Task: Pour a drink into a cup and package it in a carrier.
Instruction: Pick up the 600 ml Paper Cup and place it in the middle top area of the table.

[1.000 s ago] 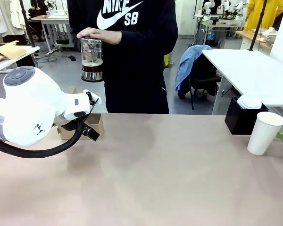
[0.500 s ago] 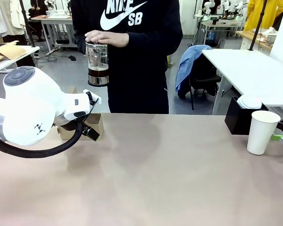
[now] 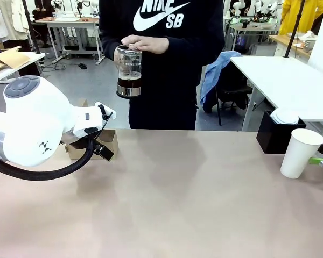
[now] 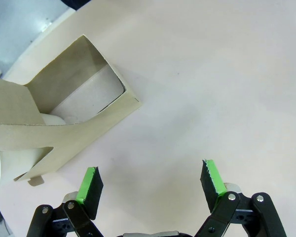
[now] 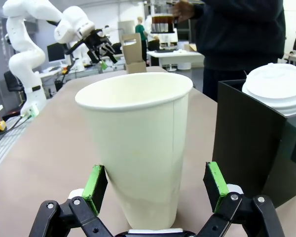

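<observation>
The person at the far side holds a glass-and-chrome pitcher [image 3: 129, 72] above the table edge, one hand on its lid. The dark brown drink [image 3: 129, 84] fills its lower part. The tall white paper cup [image 3: 301, 153] stands lidless near the table's right edge. My right gripper [image 5: 155, 185] is open, its green pads either side of the cup [image 5: 138, 148] near its base. The brown cardboard carrier [image 4: 64, 113] stands at the far left, half hidden behind my left arm [image 3: 32, 123] in the front view. My left gripper [image 4: 150, 182] is open over bare table beside the carrier.
A black cube-shaped box [image 3: 277, 134] with white lids [image 5: 281, 89] on top stands just behind the cup. The brown tabletop [image 3: 177, 204] stretches wide between the carrier and the cup. A white table and a chair stand beyond the far right.
The person has carried the pitcher to the right, towards the table's middle. The cup has swayed slightly between the right gripper's pads. The left arm has stayed still.
</observation>
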`<state>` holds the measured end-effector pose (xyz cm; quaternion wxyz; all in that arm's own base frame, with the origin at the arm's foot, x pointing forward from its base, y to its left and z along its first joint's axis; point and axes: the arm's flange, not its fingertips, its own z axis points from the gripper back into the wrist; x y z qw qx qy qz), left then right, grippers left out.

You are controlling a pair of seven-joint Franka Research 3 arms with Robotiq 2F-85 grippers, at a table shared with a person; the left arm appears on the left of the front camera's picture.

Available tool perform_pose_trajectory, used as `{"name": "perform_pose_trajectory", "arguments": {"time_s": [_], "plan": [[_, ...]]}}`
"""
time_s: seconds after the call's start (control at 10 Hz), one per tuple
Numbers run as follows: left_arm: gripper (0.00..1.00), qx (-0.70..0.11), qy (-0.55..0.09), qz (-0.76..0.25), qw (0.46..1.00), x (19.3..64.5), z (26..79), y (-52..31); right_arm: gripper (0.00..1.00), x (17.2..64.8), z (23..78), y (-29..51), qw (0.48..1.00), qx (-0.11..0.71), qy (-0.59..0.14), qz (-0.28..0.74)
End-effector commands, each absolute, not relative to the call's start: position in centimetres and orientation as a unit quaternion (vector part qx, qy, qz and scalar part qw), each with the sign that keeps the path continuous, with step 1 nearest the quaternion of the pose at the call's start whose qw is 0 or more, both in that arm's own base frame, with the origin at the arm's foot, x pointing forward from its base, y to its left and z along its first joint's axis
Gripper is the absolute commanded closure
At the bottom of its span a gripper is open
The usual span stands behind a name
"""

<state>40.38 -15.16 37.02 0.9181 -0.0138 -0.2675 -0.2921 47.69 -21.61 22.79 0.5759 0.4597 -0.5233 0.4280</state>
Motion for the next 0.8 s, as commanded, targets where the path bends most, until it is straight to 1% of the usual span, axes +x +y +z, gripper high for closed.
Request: {"name": "perform_pose_trajectory", "arguments": {"time_s": [0.0,0.7], "plan": [[0.00,-0.014,-0.268,-0.292,0.918,40.4,37.0,-15.1,0.00,47.2,22.8,-20.1,0.559,0.455,-0.532,0.444],[0.00,-0.014,-0.268,-0.292,0.918,40.4,37.0,-15.1,0.00,48.0,21.9,-15.6,0.539,0.476,-0.528,0.452]]}}
